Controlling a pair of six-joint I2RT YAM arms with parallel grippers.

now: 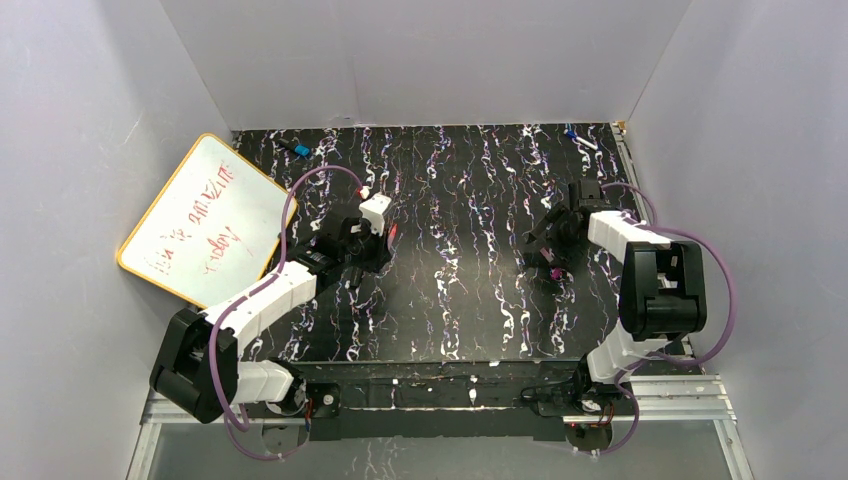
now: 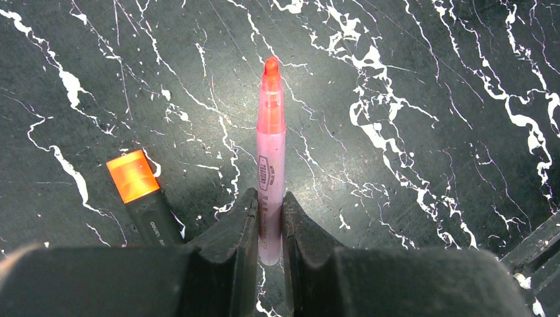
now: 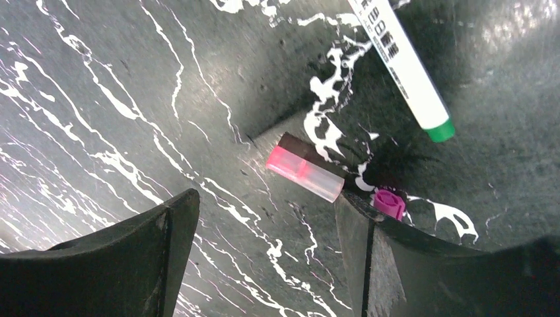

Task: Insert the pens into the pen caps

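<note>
Whiteboard (image 1: 205,220) at far left of surface (image 1: 460,300). Pen (image 2: 271,158) between left gripper (image 2: 269,197) jaws, second pen (image 2: 142,198) to its left. Cap (image 3: 305,173) just ahead of right gripper (image 3: 264,198), long marker (image 3: 403,66) behind it.

The pen (image 2: 271,152) is glossy translucent plastic — the marble-patterned table (image 2: 429,79) smooth, faintly shiny.

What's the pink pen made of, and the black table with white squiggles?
The slim pink pen looks like glossy see-through plastic: light glows through it. The black table top looks like marble by its white veins, maybe only a printed sheet.
</note>
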